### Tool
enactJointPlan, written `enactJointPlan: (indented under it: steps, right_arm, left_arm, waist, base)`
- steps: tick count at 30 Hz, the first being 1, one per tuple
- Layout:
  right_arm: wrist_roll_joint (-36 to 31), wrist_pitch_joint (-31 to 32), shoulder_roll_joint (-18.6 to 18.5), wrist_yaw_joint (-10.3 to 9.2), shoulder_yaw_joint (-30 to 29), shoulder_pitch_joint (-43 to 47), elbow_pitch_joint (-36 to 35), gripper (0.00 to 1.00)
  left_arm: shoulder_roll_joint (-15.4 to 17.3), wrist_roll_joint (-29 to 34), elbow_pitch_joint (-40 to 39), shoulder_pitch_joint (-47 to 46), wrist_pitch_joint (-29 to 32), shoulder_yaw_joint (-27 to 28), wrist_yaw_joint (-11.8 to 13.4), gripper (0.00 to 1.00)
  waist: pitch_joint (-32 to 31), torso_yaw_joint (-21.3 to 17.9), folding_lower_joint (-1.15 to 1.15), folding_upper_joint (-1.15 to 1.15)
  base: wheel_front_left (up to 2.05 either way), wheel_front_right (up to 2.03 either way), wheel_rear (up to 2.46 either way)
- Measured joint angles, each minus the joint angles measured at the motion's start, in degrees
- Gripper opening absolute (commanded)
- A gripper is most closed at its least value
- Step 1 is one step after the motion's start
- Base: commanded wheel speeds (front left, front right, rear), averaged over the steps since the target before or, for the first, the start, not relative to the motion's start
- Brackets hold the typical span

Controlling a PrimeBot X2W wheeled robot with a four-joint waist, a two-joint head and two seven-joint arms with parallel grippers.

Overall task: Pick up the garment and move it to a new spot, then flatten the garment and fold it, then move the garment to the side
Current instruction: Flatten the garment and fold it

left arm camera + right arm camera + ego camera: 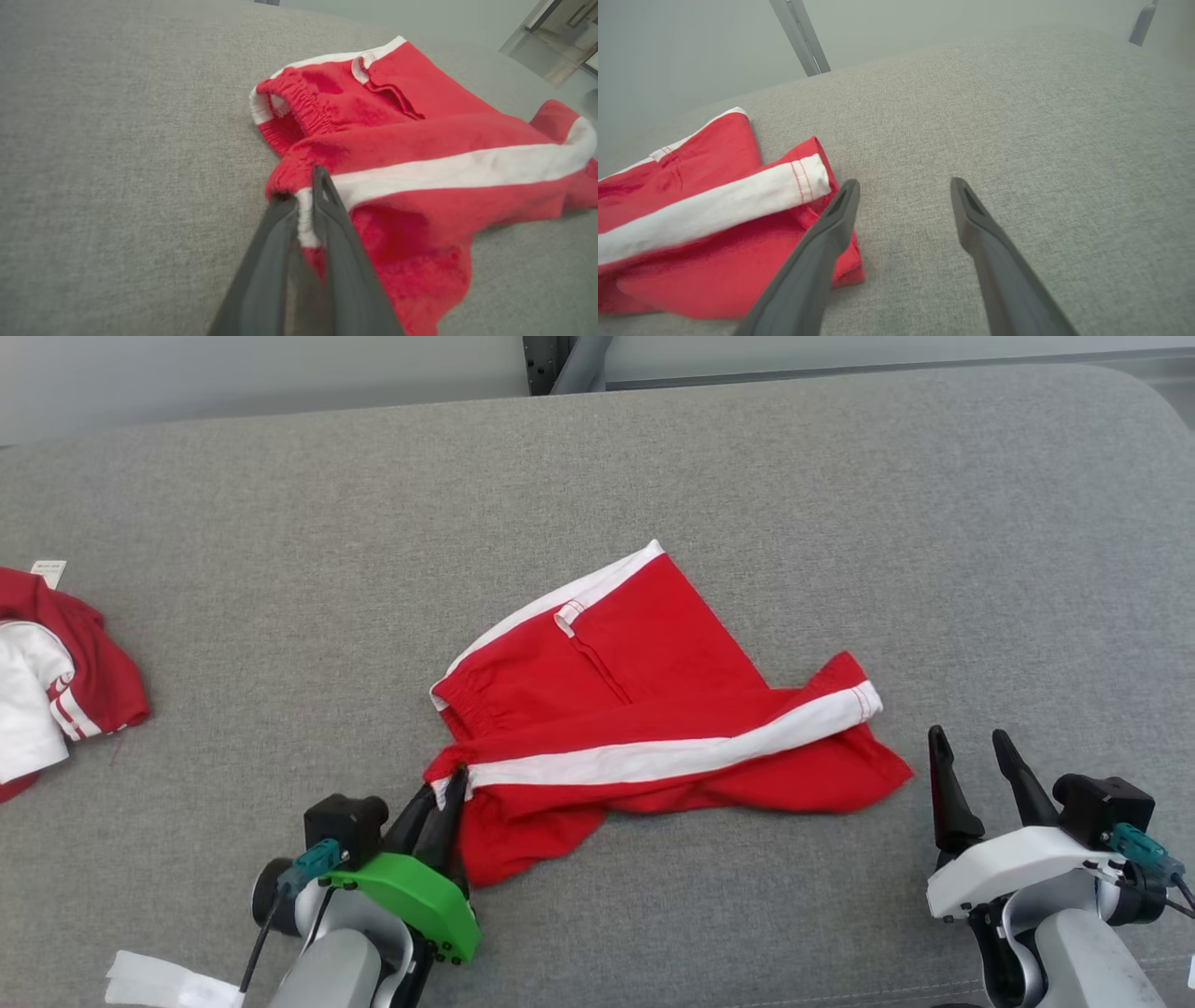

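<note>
The garment (pixel 644 709) is a pair of red shorts with white side stripes, lying crumpled in the middle of the grey padded surface. My left gripper (pixel 450 782) is shut on the garment's near-left corner, pinching the white stripe at the waistband; the left wrist view shows the cloth (pixel 420 154) squeezed between the two dark fingers (pixel 336 219). My right gripper (pixel 971 747) stands open just right of the garment's right end, holding nothing. In the right wrist view its left finger (pixel 831 224) rests beside the garment's (pixel 691 210) red hem.
A second red and white piece of clothing (pixel 51 681) lies at the left edge of the grey surface (pixel 840 504). A white scrap (pixel 163 982) sits near the bottom left. A metal post (pixel 560 359) stands behind the far edge.
</note>
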Motion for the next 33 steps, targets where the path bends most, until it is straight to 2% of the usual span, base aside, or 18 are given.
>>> enactJointPlan:
  steps: [2,7,21,27,33]
  right_arm:
    - [0.0,0.0,0.3,0.00,0.0,0.0,0.3,1.00]
    - [0.0,0.0,0.6,0.00,-0.5,0.3,0.4,1.00]
    - [-2.7,0.0,2.2,0.00,-1.3,2.7,-3.8,1.00]
    - [-4.9,0.0,2.6,0.00,-0.5,4.3,-5.0,1.00]
    - [-5.6,0.0,3.0,0.00,-0.2,5.8,-5.4,1.00]
  left_arm:
    - [-0.2,0.9,3.4,0.0,0.0,1.4,-0.1,1.00]
    - [-1.0,3.7,2.7,0.9,0.0,5.4,-0.1,1.00]
    - [-2.6,14.6,-11.5,12.1,0.0,18.3,0.9,1.00]
    - [-2.9,17.3,-14.5,15.9,0.0,19.7,0.9,1.00]
    - [-3.0,17.9,-14.5,17.8,0.0,17.7,0.8,1.00]
  waist:
    - [-0.5,-0.4,0.00,0.00]
    - [-2.0,-0.5,0.00,0.00]
    - [-6.4,0.8,0.00,0.00]
    - [-8.8,1.1,0.00,0.00]
    - [-10.7,1.5,0.00,0.00]
  base:
    - [0.00,0.00,0.00]
    - [0.00,0.00,0.00]
    - [0.00,0.00,0.00]
    - [0.00,0.00,0.00]
    - [0.00,0.00,0.00]
